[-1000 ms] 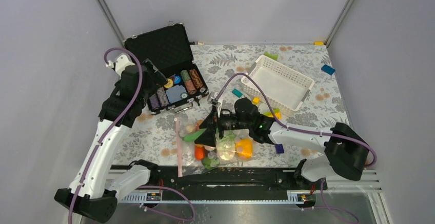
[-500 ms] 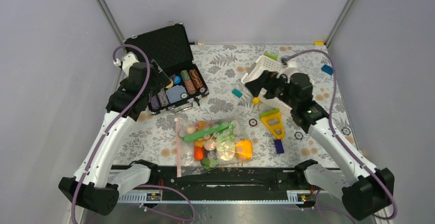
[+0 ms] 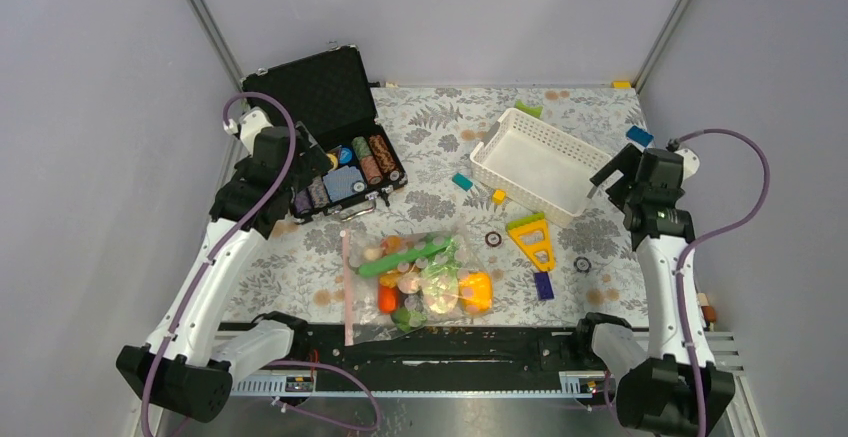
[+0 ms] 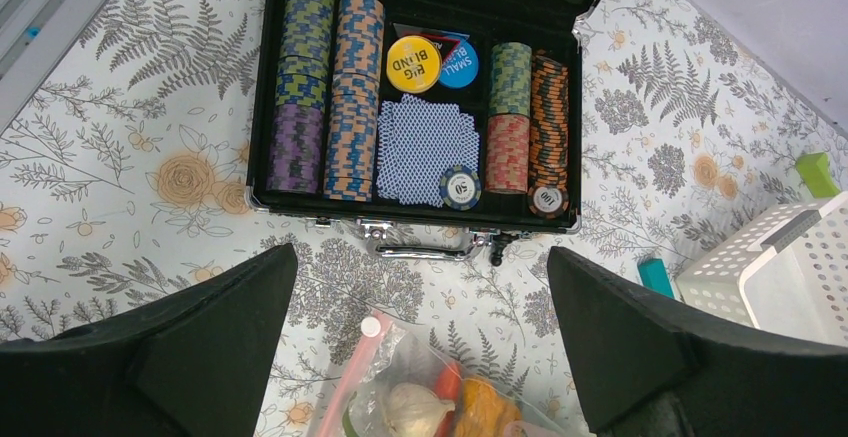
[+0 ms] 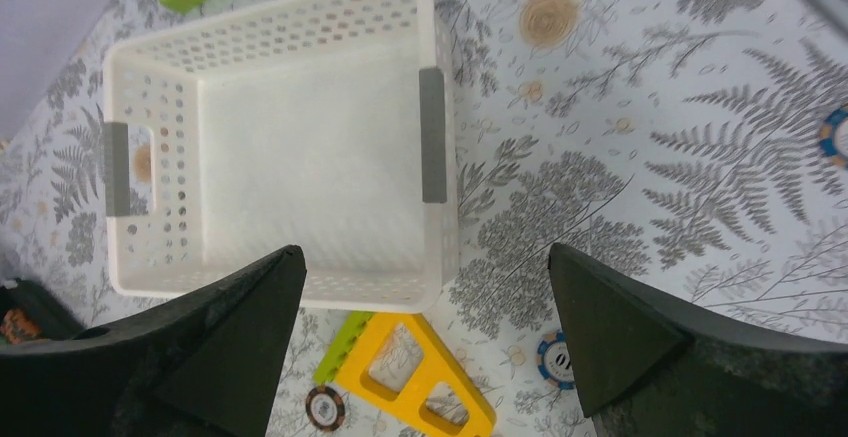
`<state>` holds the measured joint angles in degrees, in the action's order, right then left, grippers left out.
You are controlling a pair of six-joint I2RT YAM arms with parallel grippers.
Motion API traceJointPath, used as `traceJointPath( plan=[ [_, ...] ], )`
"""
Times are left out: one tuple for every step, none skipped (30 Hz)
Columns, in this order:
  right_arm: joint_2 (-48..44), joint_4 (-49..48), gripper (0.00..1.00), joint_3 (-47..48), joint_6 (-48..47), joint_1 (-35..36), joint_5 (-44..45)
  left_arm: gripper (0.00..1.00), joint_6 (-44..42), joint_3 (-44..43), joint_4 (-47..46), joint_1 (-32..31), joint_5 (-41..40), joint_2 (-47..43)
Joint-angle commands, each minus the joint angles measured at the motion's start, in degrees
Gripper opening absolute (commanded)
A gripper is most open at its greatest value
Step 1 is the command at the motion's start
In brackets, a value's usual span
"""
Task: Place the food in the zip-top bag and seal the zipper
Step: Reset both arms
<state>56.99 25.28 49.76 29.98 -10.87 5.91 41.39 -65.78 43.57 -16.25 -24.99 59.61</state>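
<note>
Two grippers, top view: the left gripper [image 3: 303, 157] hung over the open poker case [image 3: 315, 92], the right gripper [image 3: 612, 169] hung just beside the right end of the white basket [image 3: 563, 137]; both were well apart from the zip-top bag [image 3: 366, 309].
Bag, top view: the bag lay flat on the floral table [image 3: 440, 117], near the front edge, between the two arms.
Food, top view: the food [image 3: 405, 282] lay within the bag outline; the yellow-orange bell pepper [image 3: 476, 292] was at its right end, a long green vegetable [image 3: 405, 257] crossed its upper part.
Zipper, top view: the zipper [image 3: 348, 292] ran along the left edge of the bag; if it was closed, I could not tell.
Left gripper, left wrist view: the fingers [image 4: 200, 347] stood wide apart and had nothing between them.
Below, left wrist view: the case showed rows of chips [image 4: 350, 87]; the zipper end and some food were at the bottom edge.
Right gripper, right wrist view: the fingers [image 5: 640, 347] were also spread wide and held nothing.
Below, right wrist view: the basket lay under them, a yellow triangular block [image 5: 422, 375] just beside its near wall, a loose chip [image 5: 555, 357] near this block.
</note>
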Motion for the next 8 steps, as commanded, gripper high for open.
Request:
traceJointPath(
  plan=[
    [-5.79, -0.32, 1.0, -0.67, -3.08, 0.15, 7.41, 0.99, -1.44, 0.42, -3.64, 0.42, -1.25, -1.34],
    [-7.36, -1.05, 1.0, -1.6, -3.26, 0.15, 7.92, 0.99, -1.68, 0.53, -3.73, 0.35, -1.35, -1.42],
    [-8.67, -1.84, 0.99, -2.19, -3.73, 0.15, 8.4, 0.99, -1.68, 0.56, -3.73, 0.34, -1.59, -1.55],
    [-9.75, -2.63, 1.0, -3.21, -4.24, 0.15, 8.72, 0.99, -1.81, 0.67, -3.75, 0.39, -1.75, -1.75],
    [-10.93, -3.28, 1.0, -3.73, -4.57, 0.15, 9.36, 0.99, -1.92, 0.73, -3.76, 0.35, -1.75, -1.95],
    [-11.91, -4.05, 1.0, -4.29, -4.82, 0.15, 9.93, 0.99, -1.97, 0.69, -3.8, 0.35, -1.68, -2.27],
    [-12.71, -4.74, 1.0, -4.7, -4.84, 0.15, 10.89, 0.99, -2.13, 0.71, -3.84, 0.37, -1.38, -2.6],
    [-13.44, -5.11, 1.0, -5.01, -4.82, 0.15, 11.83, 0.99, -2.32, 0.85, -4.17, 0.35, -0.96, -2.91]
  ],
)
